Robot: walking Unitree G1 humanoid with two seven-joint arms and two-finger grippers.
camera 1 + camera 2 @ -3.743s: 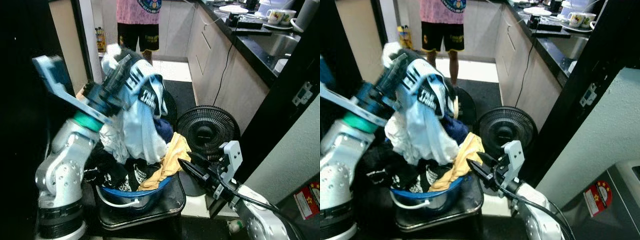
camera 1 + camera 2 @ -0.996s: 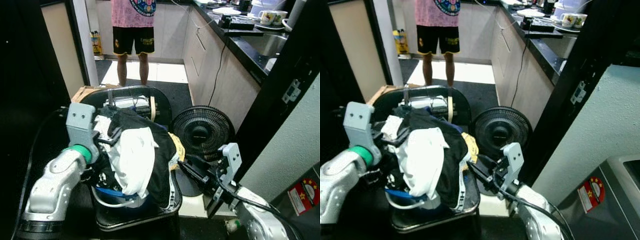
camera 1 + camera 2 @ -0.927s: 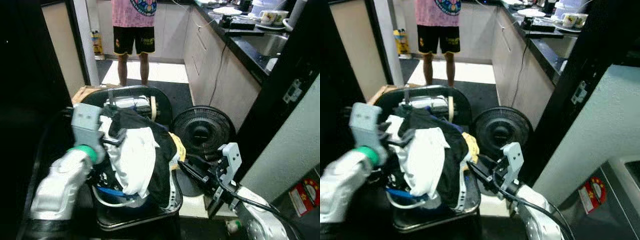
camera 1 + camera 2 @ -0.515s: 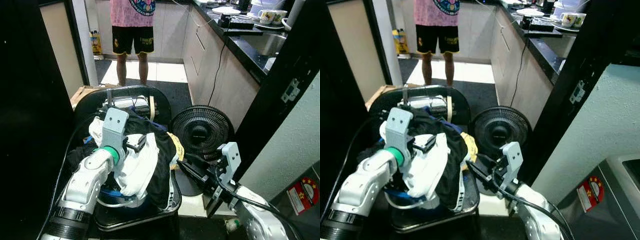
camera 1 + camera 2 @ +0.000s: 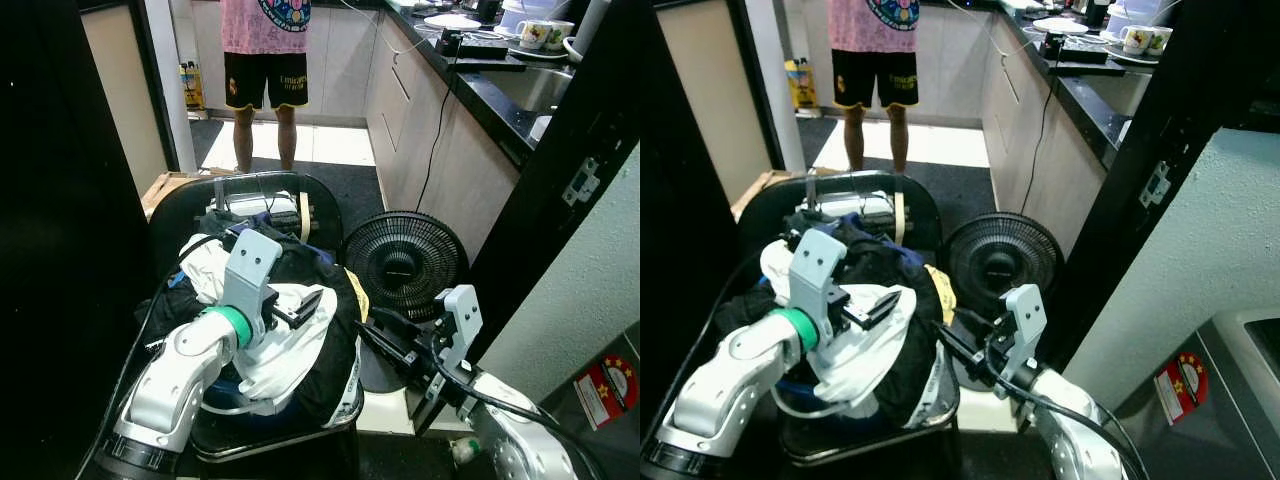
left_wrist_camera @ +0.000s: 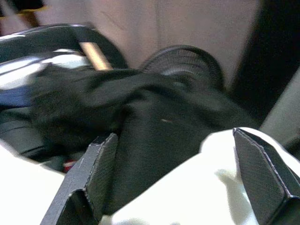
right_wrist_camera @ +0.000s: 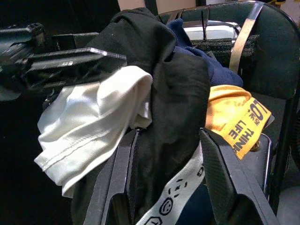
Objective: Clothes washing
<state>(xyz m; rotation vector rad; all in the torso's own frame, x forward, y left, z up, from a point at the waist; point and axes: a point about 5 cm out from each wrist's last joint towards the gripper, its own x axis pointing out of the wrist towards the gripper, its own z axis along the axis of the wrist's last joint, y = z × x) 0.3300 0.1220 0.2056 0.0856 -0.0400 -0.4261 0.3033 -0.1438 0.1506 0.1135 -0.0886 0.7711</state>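
Note:
A heap of laundry fills a blue basin [image 5: 228, 392] on a black chair [image 5: 185, 215]. A white garment [image 5: 290, 345] lies on top, over a black garment [image 5: 335, 365], and a yellow garment [image 5: 357, 293] shows at the right side. My left gripper [image 5: 306, 308] is open just above the white garment, pointing right; in the left wrist view its fingers [image 6: 101, 173] stand wide apart over white and black cloth. My right gripper [image 5: 378, 335] is open beside the heap's right side, level with the black garment [image 7: 178, 93].
A black floor fan [image 5: 405, 262] stands right of the chair. A person [image 5: 265, 50] stands in the kitchen aisle behind. Cabinets and a dark counter [image 5: 490, 85] run along the right. A grey appliance with a red sticker [image 5: 603, 384] is at the near right.
The left arm came down from high above the heap to just over its top, pointing right. The lifted clothes now lie back on the heap. The right arm stayed put.

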